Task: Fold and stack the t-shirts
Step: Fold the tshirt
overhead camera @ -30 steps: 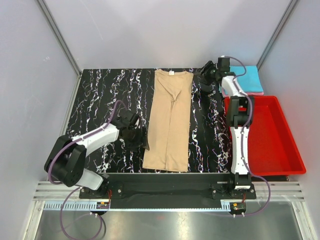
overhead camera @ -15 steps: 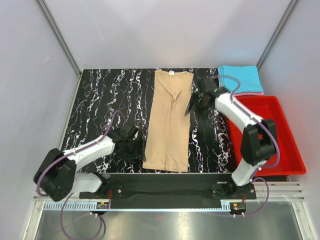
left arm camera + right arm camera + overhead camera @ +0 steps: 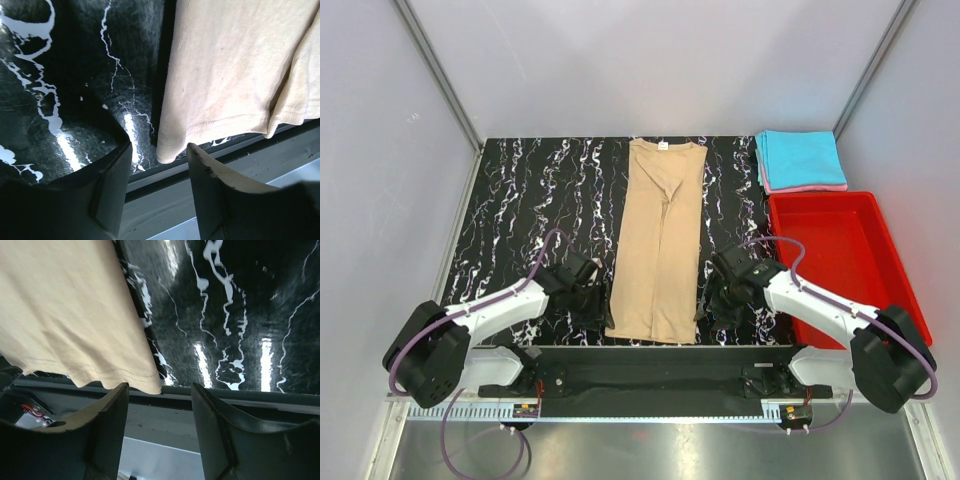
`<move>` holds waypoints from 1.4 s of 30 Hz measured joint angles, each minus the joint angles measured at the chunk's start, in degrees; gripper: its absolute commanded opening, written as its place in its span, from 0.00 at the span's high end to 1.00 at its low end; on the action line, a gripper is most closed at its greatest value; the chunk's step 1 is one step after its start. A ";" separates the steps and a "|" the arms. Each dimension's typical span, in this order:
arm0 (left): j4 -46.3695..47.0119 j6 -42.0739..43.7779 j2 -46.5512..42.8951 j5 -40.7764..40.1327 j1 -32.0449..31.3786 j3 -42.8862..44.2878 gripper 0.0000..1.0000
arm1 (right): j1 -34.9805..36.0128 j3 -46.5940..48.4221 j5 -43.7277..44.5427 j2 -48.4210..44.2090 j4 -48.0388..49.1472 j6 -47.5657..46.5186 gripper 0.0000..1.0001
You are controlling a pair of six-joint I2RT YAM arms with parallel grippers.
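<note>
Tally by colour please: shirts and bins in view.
tan shirt: 1
cyan shirt: 1
pink shirt: 1
red bin: 1
Total: 4

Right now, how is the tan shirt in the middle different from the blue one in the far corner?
The tan shirt is a long narrow strip; the blue shirt is a compact folded rectangle. The tan shirt lies directly on the table; the blue shirt rests on a pink shirt. The left gripper and right gripper sit open at the tan shirt's near corners, none by the blue shirt. Both lie flat.
</note>
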 measured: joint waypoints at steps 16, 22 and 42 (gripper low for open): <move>1.42 -0.17 1.46 1.11 -0.20 -0.94 0.84 | 5.64 -9.86 -2.67 -1.16 11.47 8.26 0.50; 1.66 -0.22 1.53 1.46 -0.26 -0.94 0.92 | 7.19 -9.86 -2.73 0.07 12.59 9.22 0.57; 0.96 -7.26 -4.87 3.65 -4.83 -0.92 1.00 | 9.01 -9.60 1.03 -6.82 3.23 9.46 1.00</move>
